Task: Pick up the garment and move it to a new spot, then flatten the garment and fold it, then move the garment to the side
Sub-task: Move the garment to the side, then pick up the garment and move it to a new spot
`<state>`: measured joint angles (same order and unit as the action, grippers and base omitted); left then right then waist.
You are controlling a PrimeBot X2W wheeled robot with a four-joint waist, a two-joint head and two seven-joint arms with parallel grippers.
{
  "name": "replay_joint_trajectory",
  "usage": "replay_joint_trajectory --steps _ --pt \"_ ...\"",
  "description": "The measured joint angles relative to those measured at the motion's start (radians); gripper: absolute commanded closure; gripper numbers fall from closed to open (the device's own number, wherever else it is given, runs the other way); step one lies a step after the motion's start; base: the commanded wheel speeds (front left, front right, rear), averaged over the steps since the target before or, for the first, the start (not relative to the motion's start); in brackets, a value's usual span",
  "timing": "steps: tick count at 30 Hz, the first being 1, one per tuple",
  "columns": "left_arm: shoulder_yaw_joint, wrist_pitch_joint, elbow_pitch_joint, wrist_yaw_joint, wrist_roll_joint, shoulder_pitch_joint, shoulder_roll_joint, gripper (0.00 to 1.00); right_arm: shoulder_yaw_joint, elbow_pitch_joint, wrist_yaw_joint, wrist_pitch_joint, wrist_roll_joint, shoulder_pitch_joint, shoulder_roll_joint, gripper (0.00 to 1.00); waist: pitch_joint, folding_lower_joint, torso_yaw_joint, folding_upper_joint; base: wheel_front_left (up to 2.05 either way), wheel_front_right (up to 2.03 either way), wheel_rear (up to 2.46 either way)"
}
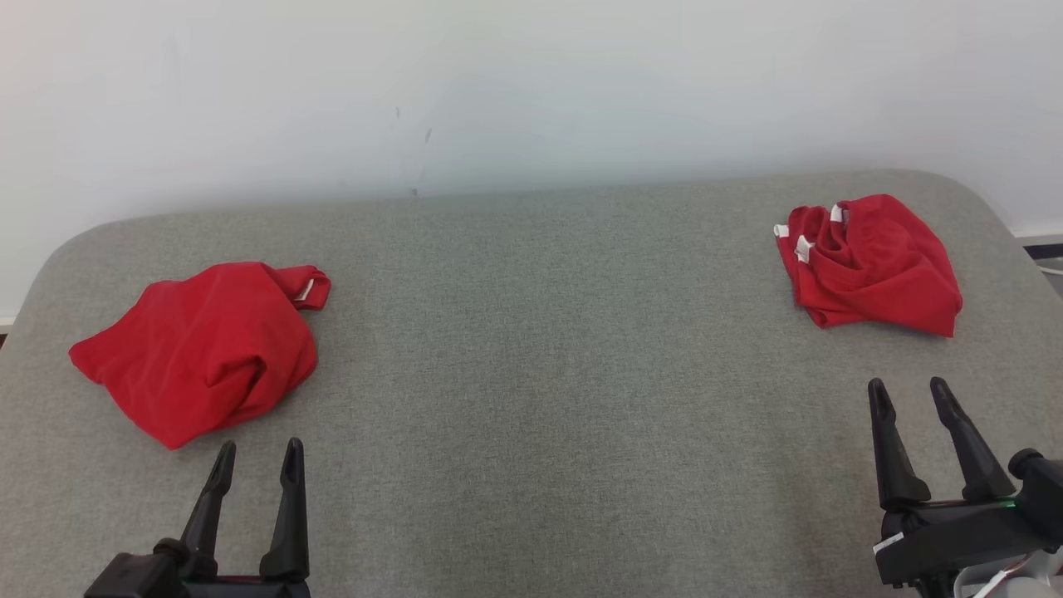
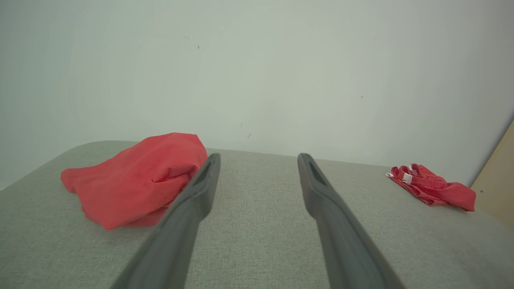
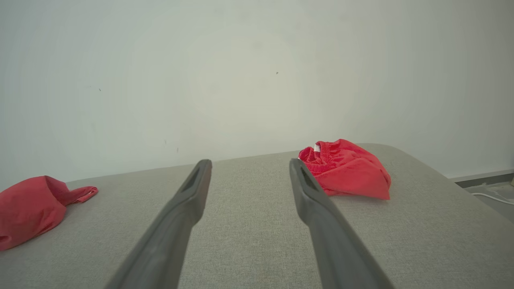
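Red garment (image 1: 203,349) crumpled just beyond left gripper (image 1: 259,448); second red garment (image 1: 872,262) beyond right gripper (image 1: 907,386); both spread, empty.

The grey fabric-covered tabletop (image 1: 531,349) gives open passage across its whole middle, from the near edge to the plain white wall (image 1: 531,83) closing the far side. A crumpled red cloth garment (image 1: 199,349) blocks the left, just beyond the left gripper (image 1: 259,455). A smaller bunched red garment with white tags (image 1: 872,262) lies far right, near the right gripper (image 1: 909,390).
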<state>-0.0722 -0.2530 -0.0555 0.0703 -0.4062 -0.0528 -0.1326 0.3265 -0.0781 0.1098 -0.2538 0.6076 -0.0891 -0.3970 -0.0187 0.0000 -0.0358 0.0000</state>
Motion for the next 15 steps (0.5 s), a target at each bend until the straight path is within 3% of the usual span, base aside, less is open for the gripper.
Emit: replay_joint_trajectory --steps 15 --pt "-0.013 0.000 -0.003 0.010 0.031 0.011 0.006 0.00 -0.050 0.073 0.005 0.000 -0.054 0.041 0.010 0.00 0.009 0.0000 0.036 0.0000 0.00 0.00 0.00"
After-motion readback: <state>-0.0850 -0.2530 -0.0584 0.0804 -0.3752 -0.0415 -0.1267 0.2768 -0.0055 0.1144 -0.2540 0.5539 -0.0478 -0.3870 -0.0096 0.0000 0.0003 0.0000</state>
